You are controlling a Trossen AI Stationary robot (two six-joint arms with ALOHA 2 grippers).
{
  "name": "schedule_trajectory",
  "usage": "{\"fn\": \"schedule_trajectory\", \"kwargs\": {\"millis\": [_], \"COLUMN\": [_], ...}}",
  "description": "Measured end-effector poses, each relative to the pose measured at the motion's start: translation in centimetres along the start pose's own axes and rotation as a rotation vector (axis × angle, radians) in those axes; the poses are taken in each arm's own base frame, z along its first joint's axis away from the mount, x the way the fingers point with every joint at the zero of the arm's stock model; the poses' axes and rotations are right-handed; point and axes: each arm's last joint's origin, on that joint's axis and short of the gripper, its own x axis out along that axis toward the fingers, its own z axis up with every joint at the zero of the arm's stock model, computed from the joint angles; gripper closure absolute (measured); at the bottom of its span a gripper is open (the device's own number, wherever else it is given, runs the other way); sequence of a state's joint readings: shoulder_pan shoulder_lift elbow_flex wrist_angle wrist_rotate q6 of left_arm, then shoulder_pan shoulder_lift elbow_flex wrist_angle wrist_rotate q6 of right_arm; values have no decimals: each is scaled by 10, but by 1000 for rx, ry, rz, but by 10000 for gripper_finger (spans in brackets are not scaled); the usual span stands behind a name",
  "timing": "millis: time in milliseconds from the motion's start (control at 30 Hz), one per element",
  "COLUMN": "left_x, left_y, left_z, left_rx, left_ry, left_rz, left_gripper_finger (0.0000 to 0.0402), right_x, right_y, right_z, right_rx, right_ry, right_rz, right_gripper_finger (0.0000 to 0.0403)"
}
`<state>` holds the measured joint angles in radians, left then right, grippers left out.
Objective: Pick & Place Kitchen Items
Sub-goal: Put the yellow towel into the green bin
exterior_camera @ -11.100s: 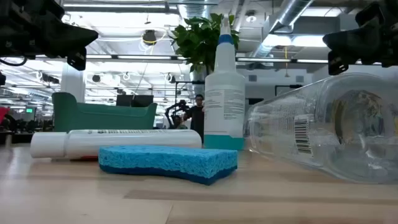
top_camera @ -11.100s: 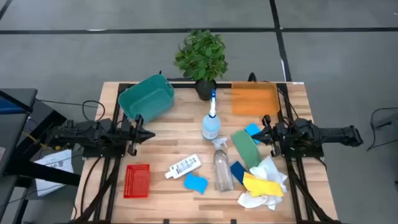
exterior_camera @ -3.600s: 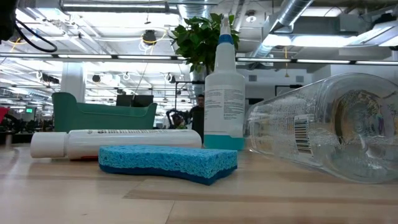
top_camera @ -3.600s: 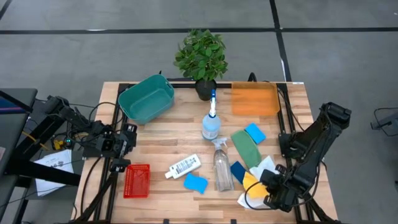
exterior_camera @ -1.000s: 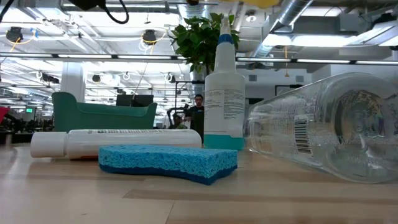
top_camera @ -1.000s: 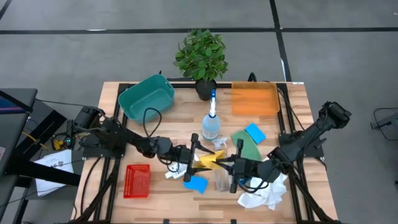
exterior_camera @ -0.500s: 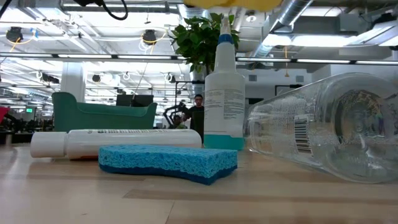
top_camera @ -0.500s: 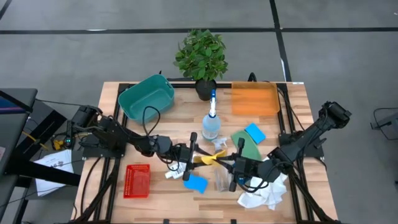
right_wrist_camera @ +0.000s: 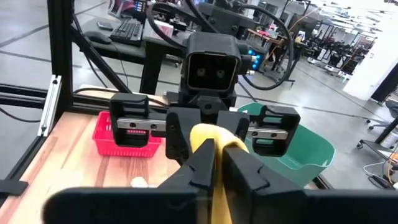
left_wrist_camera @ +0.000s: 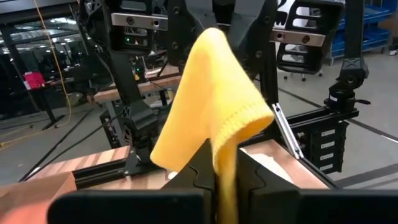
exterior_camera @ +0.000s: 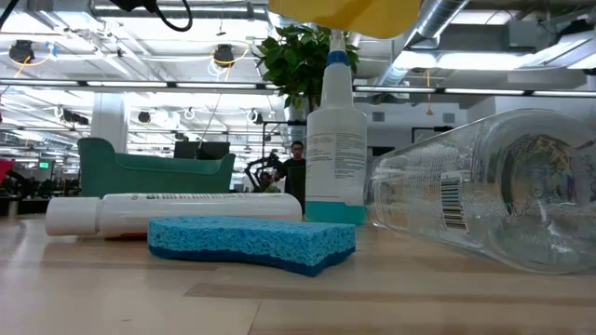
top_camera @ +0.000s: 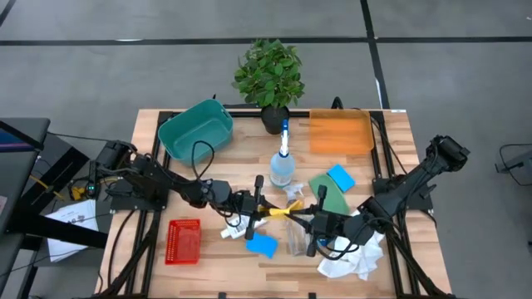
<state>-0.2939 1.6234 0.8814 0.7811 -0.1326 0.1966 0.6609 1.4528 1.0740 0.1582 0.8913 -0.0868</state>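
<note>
A yellow cloth (top_camera: pixel 280 213) hangs in the air over the middle of the table, between my two grippers; its underside shows at the top of the low view (exterior_camera: pixel 345 14). My left gripper (top_camera: pixel 268 210) is shut on its left end and my right gripper (top_camera: pixel 301 218) on its right end. Below lie a clear spray bottle (top_camera: pixel 298 234), a white labelled bottle (top_camera: pixel 237 226) and a blue sponge (top_camera: pixel 262 245). A second spray bottle (top_camera: pixel 283 164) stands upright. A green sponge (top_camera: pixel 328 195), another blue sponge (top_camera: pixel 339 177) and a white cloth (top_camera: pixel 353 259) lie at the right. My left gripper pinches a bunched part of the yellow cloth (left_wrist_camera: pixel 222 163) between its two fingers, coming level from the table's left. The cloth is lifted clear of the table and rises in a folded peak (left_wrist_camera: pixel 214 93) beyond the fingers. My right gripper pinches the cloth's other end (right_wrist_camera: pixel 213 144) between its two fingers, coming level from the table's right, facing the left gripper. The cloth spans the short gap between the two grippers, clear of the table.
A teal bin (top_camera: pixel 196 131) stands at the far left and an orange tray (top_camera: pixel 339 133) at the far right. A potted plant (top_camera: pixel 268 75) stands at the far edge between them. A red basket (top_camera: pixel 184 241) lies near the left front.
The yellow cloth has come down a little: in the low view more of it shows below the picture's top than a second ago. In the high view it looks narrower between the two grippers, which stay close together.
</note>
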Motion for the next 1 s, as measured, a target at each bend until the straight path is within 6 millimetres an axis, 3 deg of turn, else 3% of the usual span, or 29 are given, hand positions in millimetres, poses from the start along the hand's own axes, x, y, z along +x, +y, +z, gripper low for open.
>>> {"fn": "schedule_trajectory", "kwargs": {"millis": [300, 533, 800, 1000], "left_x": [0, -5, -37, -70], "left_y": [0, 1, 7, 5], "left_z": [-2, 0, 26, 24], "left_rx": [7, 22, 40, 62], "left_ry": [17, 81, 222, 353], "left_rz": [-3, -16, -55, -105], "left_gripper_finger": [400, 400, 400, 400], "right_x": [-8, -38, -77, -97], "right_y": [5, 7, 13, 19], "right_z": [1, 12, 18, 19], "right_rx": [-8, -11, -10, -25], "right_ry": [-4, -35, -54, -60], "right_rz": [-21, -97, -144, -187], "right_gripper_finger": [257, 167, 154, 154]}}
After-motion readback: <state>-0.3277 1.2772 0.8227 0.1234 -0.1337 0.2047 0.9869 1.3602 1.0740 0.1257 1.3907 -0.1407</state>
